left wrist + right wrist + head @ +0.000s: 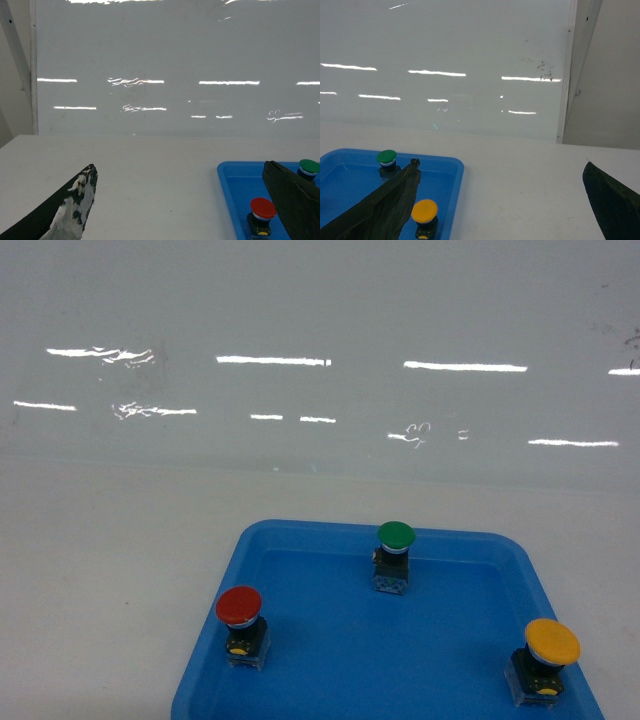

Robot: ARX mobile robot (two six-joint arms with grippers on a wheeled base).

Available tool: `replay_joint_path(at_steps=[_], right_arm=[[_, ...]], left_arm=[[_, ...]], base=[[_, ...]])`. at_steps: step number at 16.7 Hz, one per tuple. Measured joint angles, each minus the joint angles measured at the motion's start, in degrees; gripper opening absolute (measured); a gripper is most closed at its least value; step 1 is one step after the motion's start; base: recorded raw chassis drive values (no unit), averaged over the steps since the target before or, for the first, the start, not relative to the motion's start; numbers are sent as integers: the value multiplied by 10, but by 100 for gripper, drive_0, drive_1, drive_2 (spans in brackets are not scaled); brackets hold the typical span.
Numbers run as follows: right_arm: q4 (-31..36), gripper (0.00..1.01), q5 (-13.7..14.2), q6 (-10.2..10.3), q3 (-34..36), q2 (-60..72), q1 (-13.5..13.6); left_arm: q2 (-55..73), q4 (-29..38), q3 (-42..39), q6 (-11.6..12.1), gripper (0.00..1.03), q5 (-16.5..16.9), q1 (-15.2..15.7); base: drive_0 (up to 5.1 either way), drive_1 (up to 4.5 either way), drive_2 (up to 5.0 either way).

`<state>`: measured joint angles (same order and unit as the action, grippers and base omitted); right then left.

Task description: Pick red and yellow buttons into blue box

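Note:
The red button (240,607) stands upright at the left side of a shallow blue tray (330,531). The yellow button (552,640) stands at the tray's front right corner. The blue box is out of view. In the left wrist view my left gripper (180,167) is open over bare table, with the red button (262,208) just inside its right finger (295,200). In the right wrist view my right gripper (500,162) is open and empty, with the yellow button (424,211) beside its left finger (390,205). Neither gripper shows in the head view.
A green-capped button (396,535) stands at the back middle of the tray. The tray lies on a white table (100,560). A glossy white wall panel (320,340) rises behind the table. White tabletop extends left and right of the tray.

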<state>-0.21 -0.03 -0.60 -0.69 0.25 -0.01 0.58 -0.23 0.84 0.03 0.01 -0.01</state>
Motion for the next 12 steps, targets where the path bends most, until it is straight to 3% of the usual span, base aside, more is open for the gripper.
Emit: replay_joint_path(at_steps=[12], right_arm=[[7,98,0,2,0,0,3]], left_arm=[[-3,-2,0,0,98,0,-2]], base=[[0,0,0]])
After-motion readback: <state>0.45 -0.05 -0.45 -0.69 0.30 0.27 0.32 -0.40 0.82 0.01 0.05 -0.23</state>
